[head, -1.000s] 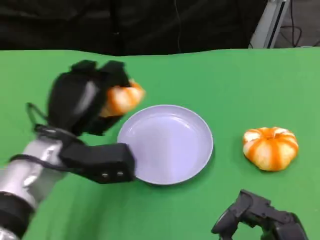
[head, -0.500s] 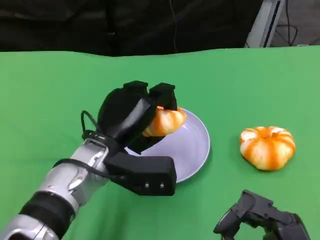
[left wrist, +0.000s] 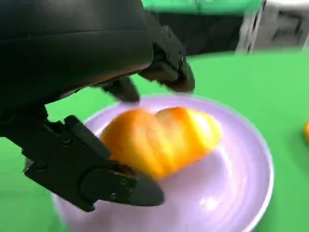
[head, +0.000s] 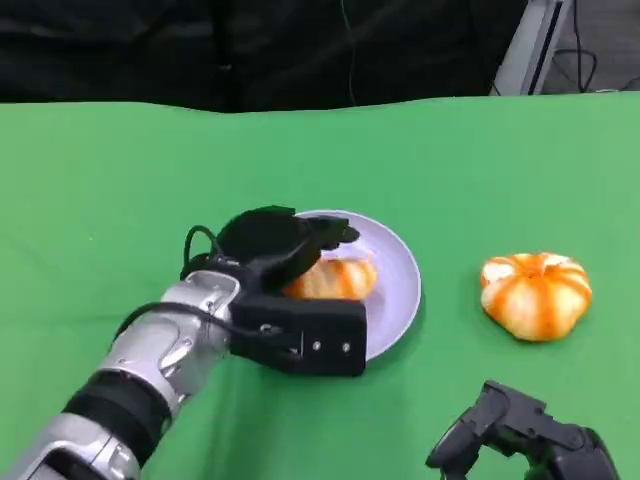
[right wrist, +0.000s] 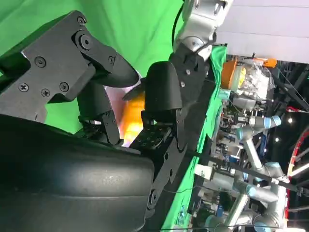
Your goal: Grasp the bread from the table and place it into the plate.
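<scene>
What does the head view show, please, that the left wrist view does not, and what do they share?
The head view alone shows the second bread lying whole on the green table to the right of the plate, the right hand low near the front edge, and the left forearm. The left wrist view alone shows from close up the fingers spread over the bread, and the thumb beside it. Both show the left hand, the bread lying in the plate, and the green table.

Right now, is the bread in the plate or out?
In: the bread lies on the plate, with the left hand around it.
</scene>
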`<action>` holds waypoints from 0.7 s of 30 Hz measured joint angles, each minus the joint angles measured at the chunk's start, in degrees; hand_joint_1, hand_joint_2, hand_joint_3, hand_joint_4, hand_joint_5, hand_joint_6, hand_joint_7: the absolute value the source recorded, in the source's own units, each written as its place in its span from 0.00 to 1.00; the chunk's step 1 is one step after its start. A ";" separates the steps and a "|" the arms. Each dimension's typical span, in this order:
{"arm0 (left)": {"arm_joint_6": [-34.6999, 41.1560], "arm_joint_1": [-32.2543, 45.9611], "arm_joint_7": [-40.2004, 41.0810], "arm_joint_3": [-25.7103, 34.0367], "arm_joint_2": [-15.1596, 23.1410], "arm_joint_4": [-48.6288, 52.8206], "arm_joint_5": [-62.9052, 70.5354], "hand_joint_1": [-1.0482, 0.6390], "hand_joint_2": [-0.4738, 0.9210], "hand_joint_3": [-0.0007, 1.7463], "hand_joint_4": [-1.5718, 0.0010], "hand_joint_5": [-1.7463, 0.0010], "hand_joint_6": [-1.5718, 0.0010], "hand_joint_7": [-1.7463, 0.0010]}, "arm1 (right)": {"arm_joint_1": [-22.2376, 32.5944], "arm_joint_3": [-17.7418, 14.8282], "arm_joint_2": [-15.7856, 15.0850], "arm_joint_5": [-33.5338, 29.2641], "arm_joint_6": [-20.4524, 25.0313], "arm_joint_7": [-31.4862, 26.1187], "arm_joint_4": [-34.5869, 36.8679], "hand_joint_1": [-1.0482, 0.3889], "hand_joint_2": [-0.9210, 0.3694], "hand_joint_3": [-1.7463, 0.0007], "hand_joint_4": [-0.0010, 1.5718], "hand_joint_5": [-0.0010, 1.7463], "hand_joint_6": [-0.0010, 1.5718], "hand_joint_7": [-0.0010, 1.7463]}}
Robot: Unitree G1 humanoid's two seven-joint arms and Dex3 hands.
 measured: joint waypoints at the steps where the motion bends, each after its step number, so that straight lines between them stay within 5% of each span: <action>1: 0.50 0.03 -1.15 -0.01 0.14 -0.61 -0.02 0.06 1.00 0.27 1.00 1.00 0.99 1.00 | 0.00 0.00 0.00 0.00 0.00 0.00 0.00 0.64 0.41 0.31 0.43 0.91 0.48 0.75; 14: 2.10 2.40 -10.11 1.12 4.69 -12.08 -3.67 0.02 1.00 0.30 1.00 1.00 0.99 1.00 | -0.06 -0.09 -0.09 0.10 -0.02 0.01 0.01 0.65 0.43 0.29 0.44 0.92 0.48 0.76; 18: 1.95 4.87 -10.86 2.49 6.97 -16.72 -4.64 0.05 1.00 0.30 1.00 1.00 0.98 0.99 | -0.24 -0.02 -0.02 0.06 -0.01 0.00 0.03 0.64 0.43 0.28 0.43 0.92 0.48 0.76; 21: 1.67 6.57 -10.68 4.29 8.37 -20.04 -6.09 0.17 1.00 0.24 0.93 0.96 0.93 0.97 | -0.39 0.02 0.01 0.05 -0.01 0.01 0.09 0.65 0.43 0.28 0.43 0.92 0.48 0.76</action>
